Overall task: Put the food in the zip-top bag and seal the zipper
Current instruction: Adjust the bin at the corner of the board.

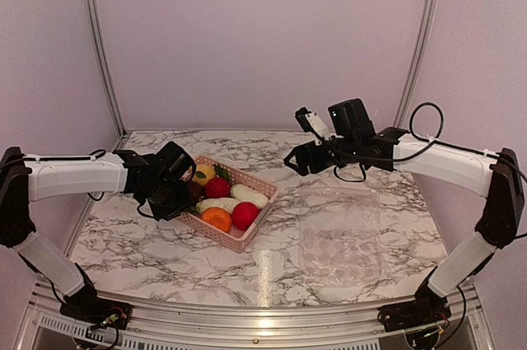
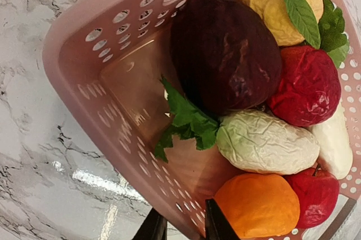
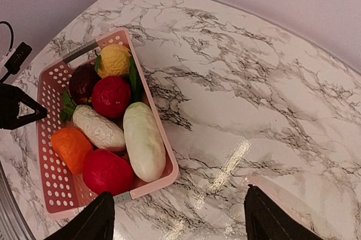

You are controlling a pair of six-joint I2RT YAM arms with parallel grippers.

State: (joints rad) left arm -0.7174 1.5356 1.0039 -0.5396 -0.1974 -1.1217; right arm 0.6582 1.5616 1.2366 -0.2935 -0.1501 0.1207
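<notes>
The food (image 1: 245,215) lies in a pink basket (image 1: 239,240): a yellow fruit (image 2: 271,3), a dark purple piece (image 2: 225,53), two red ones, an orange one (image 2: 256,205) and two white oblong pieces (image 3: 144,138). My left gripper (image 2: 185,227) is at the basket's near-left wall (image 2: 84,59), one finger outside and one inside, both still closing on it. My right gripper (image 3: 183,223) hangs open above the table right of the basket, holding nothing. The clear zip-top bag (image 1: 342,235) lies flat at the front right. A pale strip along its edge (image 3: 282,195) looks like the zipper.
Marble table (image 1: 123,243) with pale walls behind and at both sides, and a metal rail along the near edge. The basket stands left of centre and the bag right of centre, with bare marble between them.
</notes>
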